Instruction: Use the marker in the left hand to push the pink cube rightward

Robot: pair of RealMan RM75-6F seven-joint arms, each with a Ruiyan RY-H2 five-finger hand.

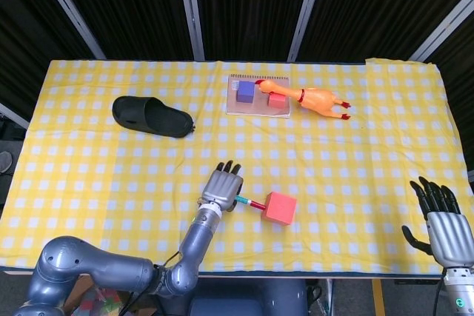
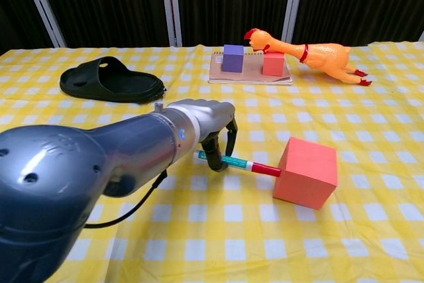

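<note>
The left hand (image 2: 211, 122) is curled around the marker (image 2: 240, 163), fingers hooked over the teal barrel, with the red cap sticking out to its right and the tip touching the near left face of the pink cube (image 2: 306, 171). The cube sits on the yellow checked cloth (image 1: 355, 153) just to the right of that hand, a marker's reach away, flat on its base and turned slightly askew to the checks. It looks like a light foam or plastic block with plain flat faces, so it should slide easily on the cloth but may also swivel if the tip lands off-centre; the best contact is low and in the middle of the left face, not near an edge or a top corner, where it could tip or spin away. The marker is stiff and thin, and may slip along the smooth face. The right hand (image 1: 444, 221) hangs well off to the right near the table's edge, fingers spread and holding nothing. Far beyond the left hand lie a black slipper (image 1: 152, 117) and a rubber chicken (image 1: 317, 99).
</note>
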